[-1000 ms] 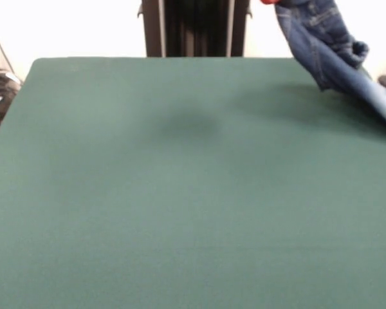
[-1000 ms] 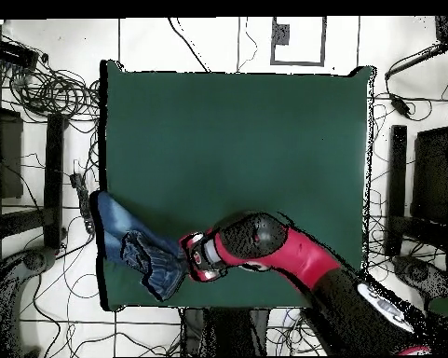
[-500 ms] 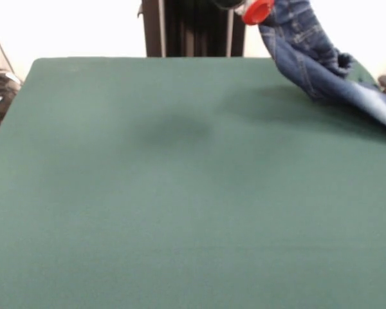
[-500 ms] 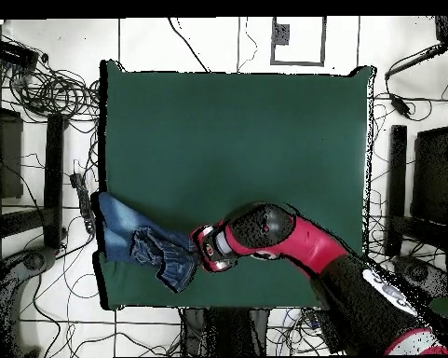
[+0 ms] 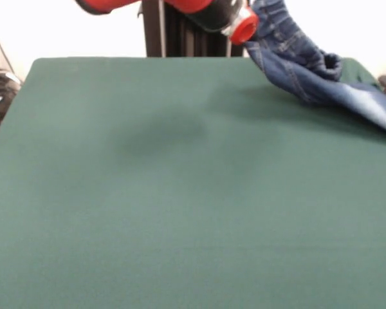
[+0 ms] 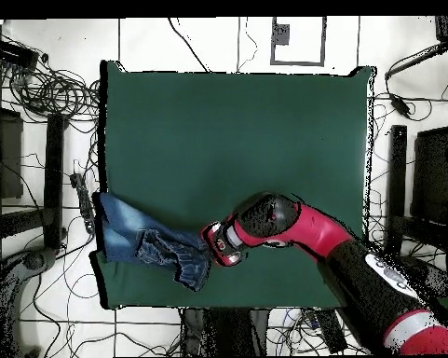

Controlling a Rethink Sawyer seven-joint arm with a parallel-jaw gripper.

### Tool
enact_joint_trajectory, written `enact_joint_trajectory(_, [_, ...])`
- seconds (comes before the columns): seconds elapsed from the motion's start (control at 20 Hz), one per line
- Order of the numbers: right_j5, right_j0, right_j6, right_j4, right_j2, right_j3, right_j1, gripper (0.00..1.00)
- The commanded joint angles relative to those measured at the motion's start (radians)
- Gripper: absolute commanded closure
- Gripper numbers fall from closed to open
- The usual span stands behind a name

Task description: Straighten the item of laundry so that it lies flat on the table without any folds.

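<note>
The item of laundry (image 5: pixel 309 71), a small pair of blue jeans, is bunched at the table's far right corner in the front view. One faded leg trails off to the right edge. Seen from overhead, the jeans (image 6: pixel 143 238) stretch from the table's left edge toward my gripper (image 6: pixel 209 252), which is shut on their crumpled end and holds it raised. The arm's red-ringed wrist (image 5: pixel 244 29) hangs just left of the lifted denim. The cloth hides the fingers. The green table (image 5: pixel 180 193) spreads wide around them.
Seen from overhead, tangled cables (image 6: pixel 50 93) lie on the white floor left of the table (image 6: pixel 237 121), and dark stands (image 6: pixel 400 186) line the right side. My red arm (image 6: pixel 311 233) crosses the table's lower right corner.
My gripper has moved rightward in the overhead view, leftward in the front view, pulling the jeans further onto the table. The cloth is now more stretched out.
</note>
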Motion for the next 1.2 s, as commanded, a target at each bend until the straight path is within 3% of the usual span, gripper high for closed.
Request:
enact_joint_trajectory(0.05, [0.165, -0.064, -0.348, -0.098, 0.075, -0.157, 0.051, 1.00])
enact_joint_trajectory(0.25, [0.247, -0.091, -0.333, -0.116, 0.105, -0.157, 0.008, 1.00])
enact_joint_trajectory(0.8, [0.486, -0.143, -0.406, -0.212, 0.190, -0.256, -0.006, 1.00])
enact_joint_trajectory(1.2, [0.509, -0.167, -0.427, -0.267, 0.247, -0.299, 0.035, 1.00])
